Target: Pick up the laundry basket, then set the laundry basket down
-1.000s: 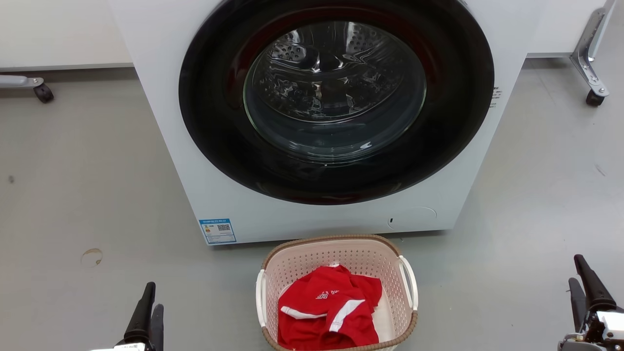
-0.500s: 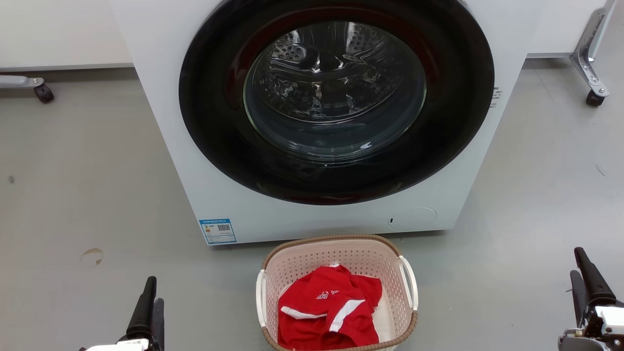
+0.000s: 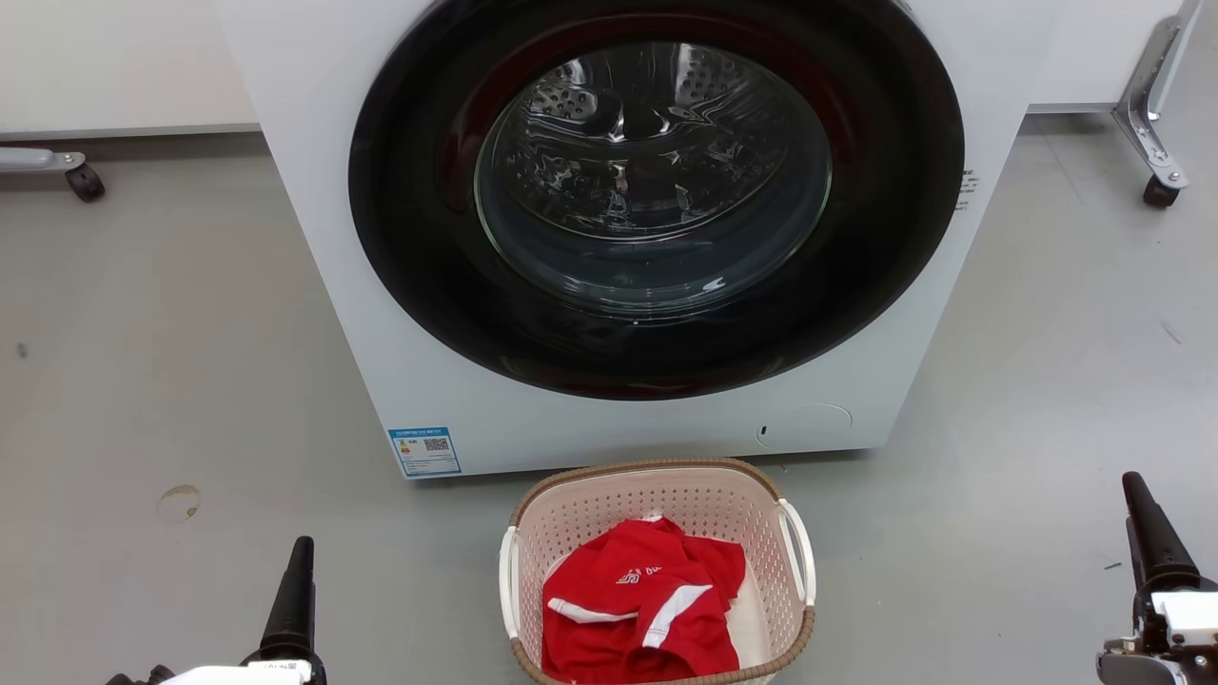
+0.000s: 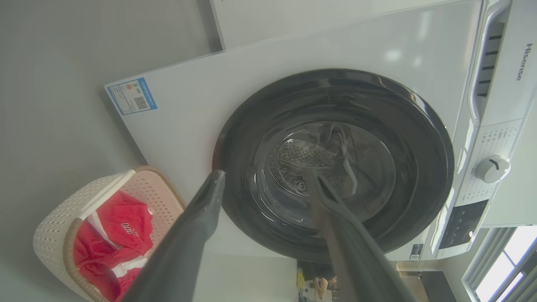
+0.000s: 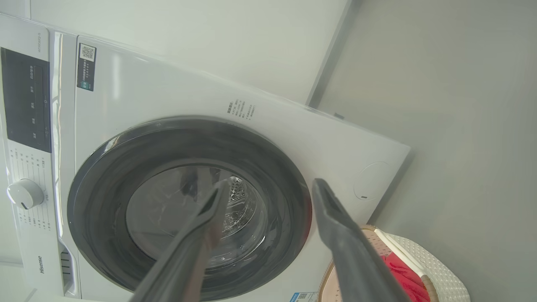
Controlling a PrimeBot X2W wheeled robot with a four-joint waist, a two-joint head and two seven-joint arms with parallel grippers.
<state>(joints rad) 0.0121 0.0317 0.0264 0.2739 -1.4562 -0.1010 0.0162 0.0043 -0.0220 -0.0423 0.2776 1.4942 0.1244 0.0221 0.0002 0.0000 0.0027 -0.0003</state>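
Observation:
The laundry basket [image 3: 666, 495] is pale pink with a brown rim and white side handles. It stands on the grey floor just in front of the washing machine and holds a red garment [image 3: 638, 599]. My left gripper [image 3: 299, 580] is at the lower left, well clear of the basket's left handle. My right gripper [image 3: 1147, 533] is at the lower right, far from the right handle. The left wrist view has its gripper [image 4: 266, 184] open and empty, the basket [image 4: 50, 226] at lower left. The right wrist view has its gripper [image 5: 272, 184] open too, the basket [image 5: 444, 277] at lower right.
A white front-loading washing machine [image 3: 618, 428] with a shut round glass door [image 3: 657, 190] stands right behind the basket. Castor legs of metal frames sit at the far left [image 3: 84, 181] and far right [image 3: 1161, 190]. Grey floor lies on both sides of the basket.
Both grippers have crept a little upward in the head view and turned, so each shows as a single finger edge-on. The basket has not moved.

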